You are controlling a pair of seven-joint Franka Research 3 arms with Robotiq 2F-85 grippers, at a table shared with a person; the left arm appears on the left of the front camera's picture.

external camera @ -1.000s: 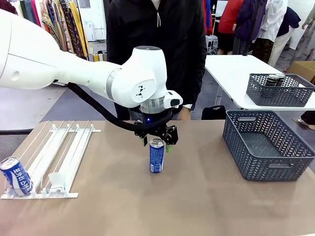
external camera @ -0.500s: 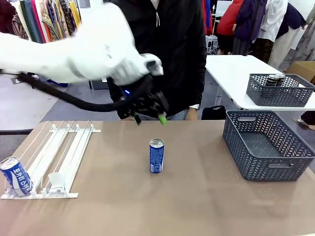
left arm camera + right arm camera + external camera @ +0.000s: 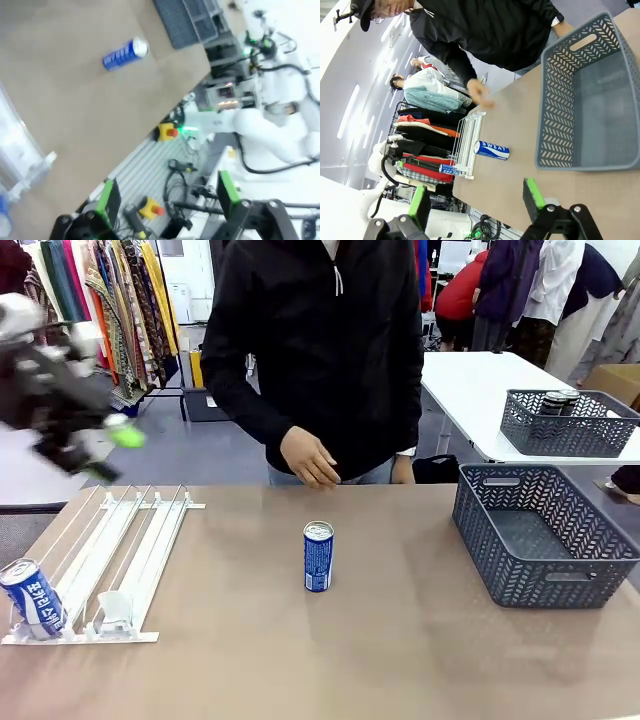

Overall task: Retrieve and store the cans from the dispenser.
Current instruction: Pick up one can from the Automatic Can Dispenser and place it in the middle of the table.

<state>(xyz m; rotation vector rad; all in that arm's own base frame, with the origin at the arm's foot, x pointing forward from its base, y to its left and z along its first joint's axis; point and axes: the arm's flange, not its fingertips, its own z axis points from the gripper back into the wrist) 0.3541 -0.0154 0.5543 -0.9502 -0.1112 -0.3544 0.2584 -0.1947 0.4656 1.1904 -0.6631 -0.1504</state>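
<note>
Standing in the middle of the table (image 3: pixel 400 660) is one blue can (image 3: pixel 318 556), out of the dispenser (image 3: pixel 130 540) but not in the grey basket (image 3: pixel 500 540), which looks empty. A second can (image 3: pixel 30 598) sits at the dispenser's front. The left gripper (image 3: pixel 110 452) and right gripper (image 3: pixel 476 198) are both wide and hold nothing.

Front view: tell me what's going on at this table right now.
A blue can stands alone mid-table, untouched. A second blue can waits at the front stop of the dispenser. The left gripper hangs open and empty above the dispenser's far end; the right gripper is open and empty too. The near grey basket holds no cans. A person's hand hovers at the far edge.
</note>
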